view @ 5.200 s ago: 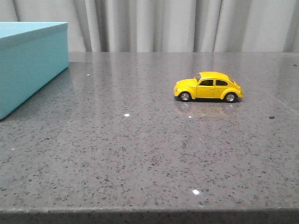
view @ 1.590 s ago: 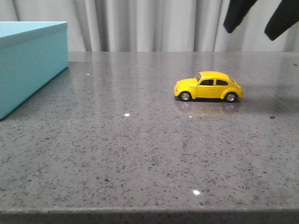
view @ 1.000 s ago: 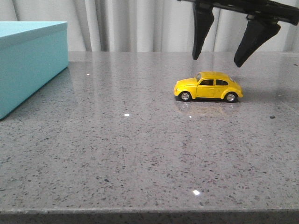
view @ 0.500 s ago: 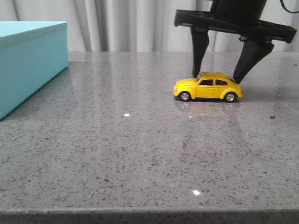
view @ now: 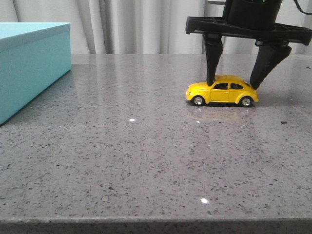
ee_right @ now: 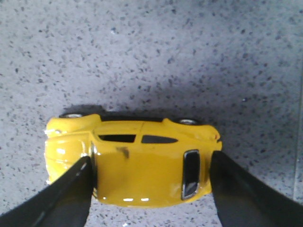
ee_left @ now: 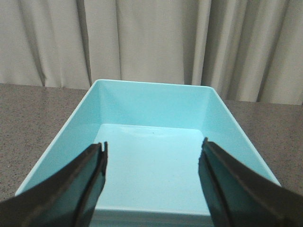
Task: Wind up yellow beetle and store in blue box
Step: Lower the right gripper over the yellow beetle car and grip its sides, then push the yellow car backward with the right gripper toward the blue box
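On the speckled grey table (view: 146, 161), the yellow beetle (view: 222, 91) stands on its wheels at right, well apart from the blue box (view: 29, 63) at far left. The right claw (view: 235, 84) straddles the car, fingers apart at hood and tail. The left claw (ee_left: 151, 182) is spread, pointing nearly level toward the box; curtains (view: 141, 24) behind.

Staged robot test bench, probably a laboratory or demonstration room. A polished grey speckled stone worktop (view: 146, 161) is backed along its far edge by a plain pale pleated curtain (view: 146, 24) that closes off the background, with no household or shop furnishings visible.
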Controlling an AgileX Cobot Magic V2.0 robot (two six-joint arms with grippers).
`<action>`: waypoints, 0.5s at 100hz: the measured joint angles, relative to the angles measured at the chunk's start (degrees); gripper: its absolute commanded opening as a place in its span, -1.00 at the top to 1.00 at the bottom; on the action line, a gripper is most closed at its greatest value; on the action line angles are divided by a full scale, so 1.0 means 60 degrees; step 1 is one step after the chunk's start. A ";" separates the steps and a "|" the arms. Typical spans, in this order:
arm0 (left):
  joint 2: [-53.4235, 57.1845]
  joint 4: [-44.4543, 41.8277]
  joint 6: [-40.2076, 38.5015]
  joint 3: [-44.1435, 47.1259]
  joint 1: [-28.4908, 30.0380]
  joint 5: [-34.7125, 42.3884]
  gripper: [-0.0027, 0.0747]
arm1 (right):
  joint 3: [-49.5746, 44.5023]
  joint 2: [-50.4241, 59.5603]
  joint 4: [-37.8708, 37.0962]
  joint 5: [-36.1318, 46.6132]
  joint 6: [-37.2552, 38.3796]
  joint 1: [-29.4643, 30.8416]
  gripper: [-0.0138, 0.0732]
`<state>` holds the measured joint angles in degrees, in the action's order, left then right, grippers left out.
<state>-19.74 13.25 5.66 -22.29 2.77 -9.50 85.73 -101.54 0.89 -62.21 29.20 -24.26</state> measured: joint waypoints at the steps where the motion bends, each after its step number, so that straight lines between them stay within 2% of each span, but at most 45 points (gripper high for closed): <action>1: 0.0000 0.0000 0.0000 0.0000 0.0000 -0.0010 -0.15 | 0.0001 0.0000 -0.0025 -0.0015 0.0000 0.0000 -0.51; 18: 0.0000 0.0000 0.0000 0.0000 0.0000 -0.0010 -0.15 | 0.0001 0.0000 -0.0149 -0.0301 0.0000 0.0195 -0.51; 50: 0.0000 0.0000 0.0000 0.0000 0.0000 0.0005 -0.15 | 0.0001 0.0101 -0.1444 -0.1202 0.0000 0.0779 -0.51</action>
<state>-19.74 13.25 5.66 -22.29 2.77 -9.47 85.74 -100.94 -7.77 -69.42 29.20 -19.59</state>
